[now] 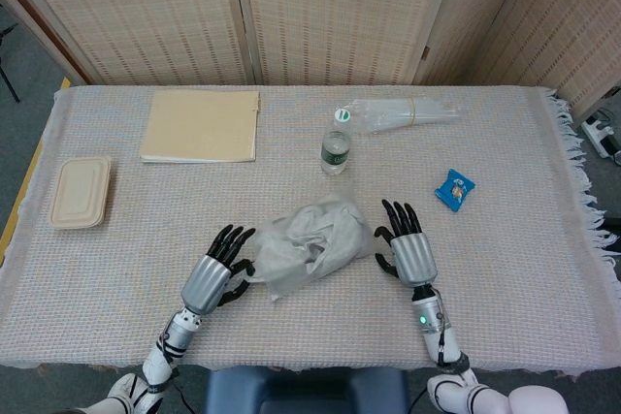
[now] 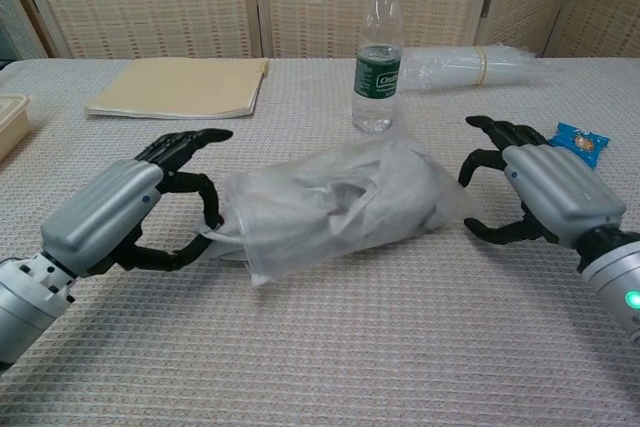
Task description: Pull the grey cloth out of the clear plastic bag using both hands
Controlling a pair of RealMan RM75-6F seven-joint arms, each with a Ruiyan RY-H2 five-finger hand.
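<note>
The clear plastic bag point(image 1: 312, 244) point(image 2: 300, 227) lies on its side at the middle of the table, with the crumpled grey cloth point(image 1: 309, 238) point(image 2: 350, 197) inside it. My left hand point(image 1: 209, 278) point(image 2: 105, 212) is at the bag's left end. Its fingers are spread and curved, and the thumb and a fingertip pinch the loose end there. My right hand point(image 1: 409, 254) point(image 2: 550, 187) sits just off the bag's right end with its fingers apart and nothing in them.
A water bottle point(image 1: 335, 147) point(image 2: 378, 67) stands just behind the bag. Further back lie a bundle of clear bags point(image 1: 398, 113) and a tan folder point(image 1: 201, 125). A blue snack packet point(image 1: 454, 189) lies to the right and a lidded food box point(image 1: 81, 191) at the far left.
</note>
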